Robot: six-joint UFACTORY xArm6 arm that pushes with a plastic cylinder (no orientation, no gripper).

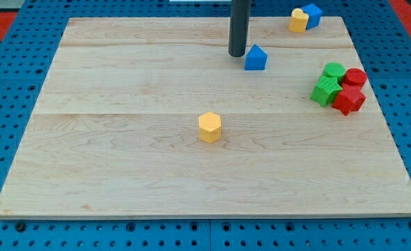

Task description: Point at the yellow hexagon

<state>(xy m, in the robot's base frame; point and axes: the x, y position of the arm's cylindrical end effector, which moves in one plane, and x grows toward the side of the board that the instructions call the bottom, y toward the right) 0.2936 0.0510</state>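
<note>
Rod tip [237,54] stands near the view's top, just beside the blue block [256,58] on its left. No jaws on this rig; nothing is pinched. Yellow hexagon [210,127] sits alone mid-table [87,153], well apart, below the tip. Risks: a rightward drift would shove the blue block; overshooting the approach would knock the hexagon instead of merely pointing. Yellow block [298,20] at the top right could be mistaken for the target.

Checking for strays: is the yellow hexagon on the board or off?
On: the yellow hexagon sits on the wooden board, well inside its edges.
</note>
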